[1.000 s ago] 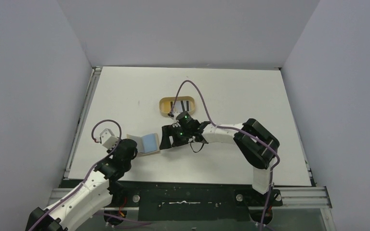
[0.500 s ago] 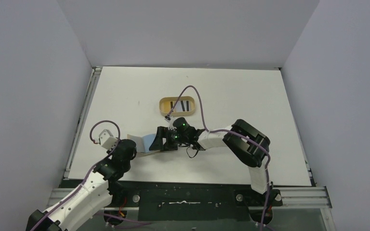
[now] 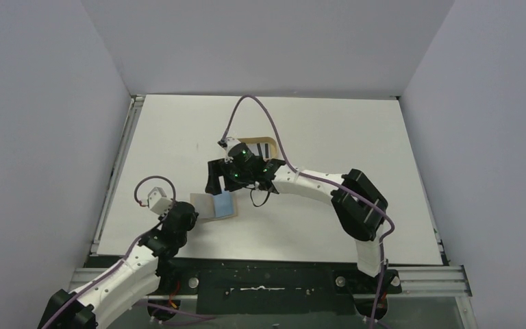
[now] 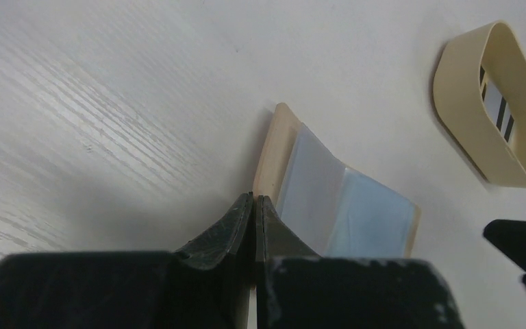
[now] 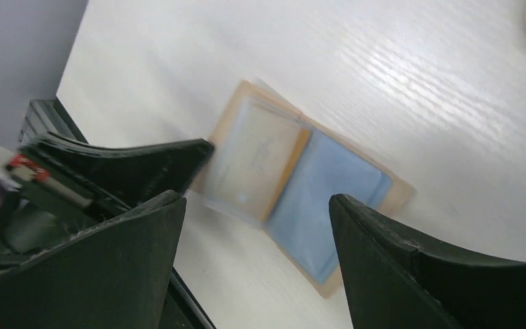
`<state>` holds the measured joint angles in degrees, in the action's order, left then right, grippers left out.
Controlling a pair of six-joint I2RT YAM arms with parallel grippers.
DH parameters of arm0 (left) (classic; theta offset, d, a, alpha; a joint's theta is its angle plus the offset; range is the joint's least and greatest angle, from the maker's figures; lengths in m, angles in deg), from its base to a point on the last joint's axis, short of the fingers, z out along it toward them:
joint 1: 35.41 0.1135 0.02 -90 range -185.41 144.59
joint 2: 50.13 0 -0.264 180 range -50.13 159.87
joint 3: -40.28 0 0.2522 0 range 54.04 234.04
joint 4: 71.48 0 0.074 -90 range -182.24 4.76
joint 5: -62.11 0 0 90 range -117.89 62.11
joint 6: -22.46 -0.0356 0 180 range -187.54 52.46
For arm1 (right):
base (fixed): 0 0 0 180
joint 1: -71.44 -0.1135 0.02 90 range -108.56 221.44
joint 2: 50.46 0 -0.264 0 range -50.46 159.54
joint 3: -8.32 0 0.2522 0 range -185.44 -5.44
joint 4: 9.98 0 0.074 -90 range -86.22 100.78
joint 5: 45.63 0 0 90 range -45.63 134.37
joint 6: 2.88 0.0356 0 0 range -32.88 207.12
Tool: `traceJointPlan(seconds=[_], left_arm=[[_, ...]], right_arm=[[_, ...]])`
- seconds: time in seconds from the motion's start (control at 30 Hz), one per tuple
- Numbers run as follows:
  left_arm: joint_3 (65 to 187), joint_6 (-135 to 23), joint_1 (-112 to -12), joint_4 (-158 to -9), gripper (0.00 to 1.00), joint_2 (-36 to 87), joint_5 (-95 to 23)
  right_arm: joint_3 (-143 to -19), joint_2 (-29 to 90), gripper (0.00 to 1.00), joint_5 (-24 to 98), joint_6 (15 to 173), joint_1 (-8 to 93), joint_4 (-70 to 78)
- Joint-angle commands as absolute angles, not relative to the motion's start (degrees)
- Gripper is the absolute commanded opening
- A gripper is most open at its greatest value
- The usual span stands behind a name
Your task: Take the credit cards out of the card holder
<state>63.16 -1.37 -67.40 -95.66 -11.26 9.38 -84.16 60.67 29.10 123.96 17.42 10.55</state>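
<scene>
Two hands share one job here. The small tan-brown folding card holder (image 3: 216, 205) lies spread open on the white counter (image 3: 329, 130), light blue lining upward, just in front of my left hand (image 4: 254, 199). That hand is closed, its tips meeting at the holder's near edge, presumably to anchor it against sliding. Whether a sliver of the flap is actually pinched between them I cannot tell. My right hand (image 5: 257, 202) hovers directly above the open panels with its jaws spread wide and nothing between them, aligned, I judge, to descend on a card. A pale rectangular credit card (image 5: 257, 154) appears to sit in the pocket nearer my left hand, though that view is blurred. The oval tan rimmed tray (image 4: 455, 89) stands well apart beyond the holder with a striped flat item (image 4: 496, 110) inside, and is probably the drop-off point.
</scene>
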Motion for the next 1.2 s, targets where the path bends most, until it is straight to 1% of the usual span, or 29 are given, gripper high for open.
traceJointPlan(seconds=[0.0,0.23,0.47,0.8,1.17], left_arm=[[62.12,-1.49,-66.79,-86.16,0.00,-7.08,4.52],[60.60,0.15,-66.64,-79.98,0.00,-2.74,3.19],[58.72,2.07,-66.20,-75.61,0.00,0.28,1.46],[57.78,1.72,-65.82,-73.60,0.00,-0.84,0.67],[57.14,1.28,-65.74,-74.48,0.00,-4.80,0.94]], right_arm=[[-90.98,63.70,0.79,32.17,119.28,15.85,15.56],[-95.99,69.15,0.79,32.11,118.26,15.70,17.46],[-103.09,74.81,0.79,34.91,116.07,15.18,23.17],[-112.68,78.58,0.80,40.72,109.90,12.39,32.23],[-116.22,82.10,0.81,44.19,106.77,9.66,37.38]])
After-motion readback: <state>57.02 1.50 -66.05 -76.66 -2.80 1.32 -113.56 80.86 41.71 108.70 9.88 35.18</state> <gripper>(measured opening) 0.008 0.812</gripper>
